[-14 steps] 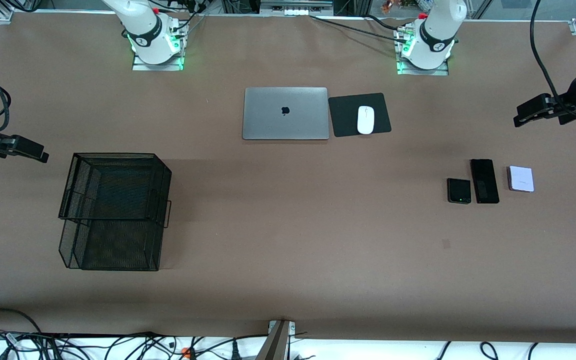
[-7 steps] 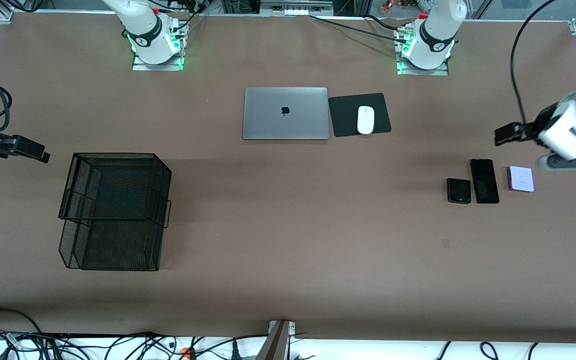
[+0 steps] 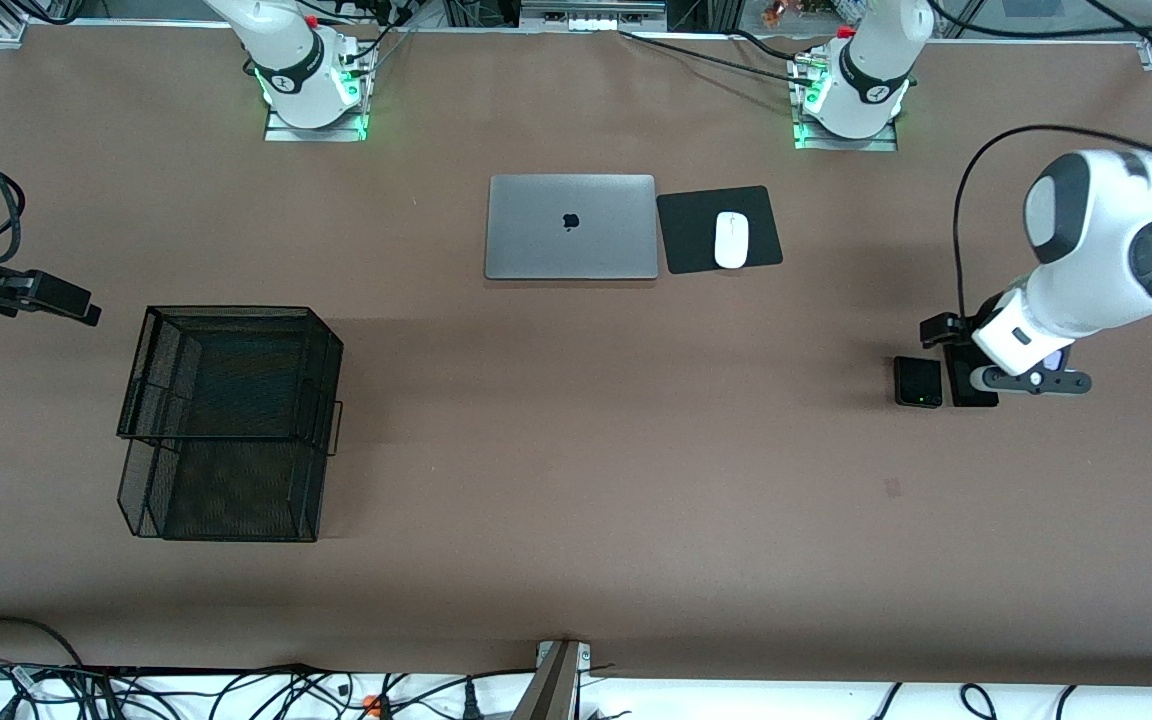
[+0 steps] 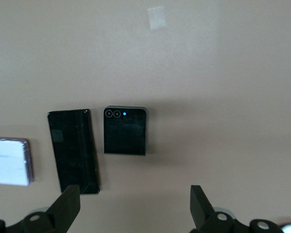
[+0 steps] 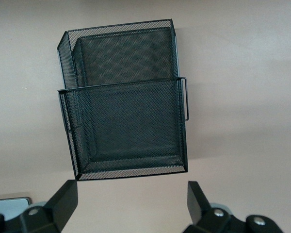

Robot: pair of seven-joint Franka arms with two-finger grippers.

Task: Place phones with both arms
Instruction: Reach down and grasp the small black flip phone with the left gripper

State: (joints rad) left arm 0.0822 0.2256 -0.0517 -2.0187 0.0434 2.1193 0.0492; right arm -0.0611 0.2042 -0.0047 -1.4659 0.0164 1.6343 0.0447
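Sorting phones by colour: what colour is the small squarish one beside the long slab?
Black small squarish phone, clearest in the left wrist view.

Hidden and cut-off parts

In the front view the left arm (image 3: 1086, 280) covers most of the long black phone (image 3: 971, 398) and nearly all the lavender-white phone (image 3: 1064, 357); the latter is cropped at 9 o'clock in the left wrist view.
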